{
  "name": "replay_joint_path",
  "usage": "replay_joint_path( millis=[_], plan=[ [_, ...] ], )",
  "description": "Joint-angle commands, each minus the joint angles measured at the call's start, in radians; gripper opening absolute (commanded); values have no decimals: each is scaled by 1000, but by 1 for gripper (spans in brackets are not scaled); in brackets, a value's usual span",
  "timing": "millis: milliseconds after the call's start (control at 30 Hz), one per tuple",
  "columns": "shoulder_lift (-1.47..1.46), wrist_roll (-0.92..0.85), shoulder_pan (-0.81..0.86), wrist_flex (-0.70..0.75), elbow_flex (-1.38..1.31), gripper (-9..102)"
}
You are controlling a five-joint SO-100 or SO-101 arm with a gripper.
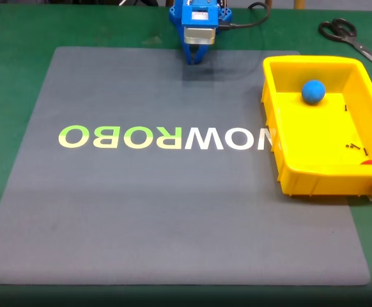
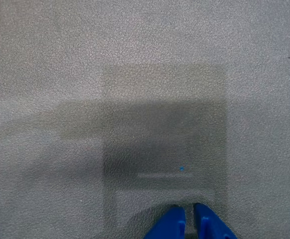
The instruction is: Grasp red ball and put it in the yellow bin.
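Claw is sitting with its two blue fingertips drawn nearly together, only a thin slit between them and nothing held, hovering over bare grey mat in the wrist view. In the fixed view the blue arm is folded back at the mat's far edge. Red ball is lying inside the yellow bin, tucked in the near right corner and mostly hidden by the wall. A blue ball is resting near the bin's far end. Judgement: delivery appears complete; the sound course is parking clear of the bin, without nudging its rim. Scissors are lying off the mat.
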Motion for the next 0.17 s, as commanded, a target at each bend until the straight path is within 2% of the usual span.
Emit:
replay_joint_path(
  millis=[0,133],
  plan=[
    [14,8,9,-6,31,0],
    [14,8,11,-6,31,0]
  ],
)
